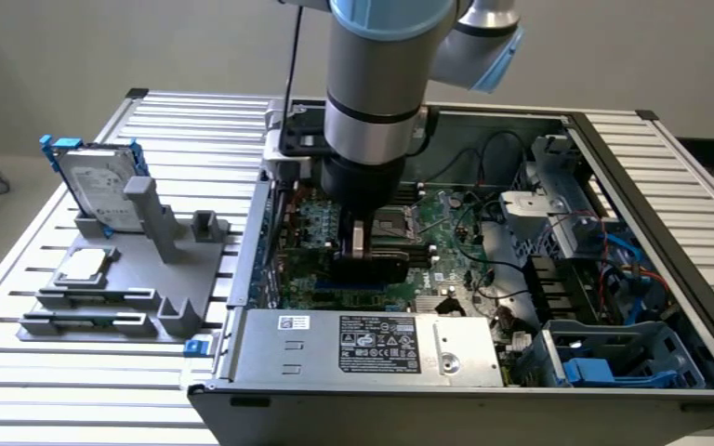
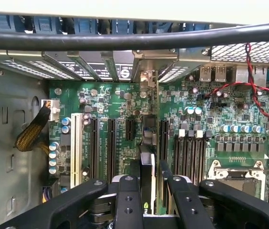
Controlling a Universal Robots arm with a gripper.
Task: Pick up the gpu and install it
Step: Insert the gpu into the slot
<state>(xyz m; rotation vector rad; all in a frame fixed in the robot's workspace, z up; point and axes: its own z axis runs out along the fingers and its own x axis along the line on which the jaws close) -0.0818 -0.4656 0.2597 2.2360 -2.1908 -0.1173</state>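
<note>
The gpu stands on edge inside the open computer case, low over the green motherboard. My gripper reaches straight down and is shut on it. In the wrist view the gpu runs away from me edge-on, black shroud on one face and green board on the other, clamped between the black fingers. The gripper holds it in line with the dark expansion slots. Its silver end bracket reaches the case's rear slot openings. I cannot tell whether the card's edge is seated in a slot.
A silver power supply fills the case's near side, with a blue drive cage beside it. On the exterior view's left a grey fixture carries a blue-framed hard drive and a CPU chip. Red twisted wires cross near the CPU socket.
</note>
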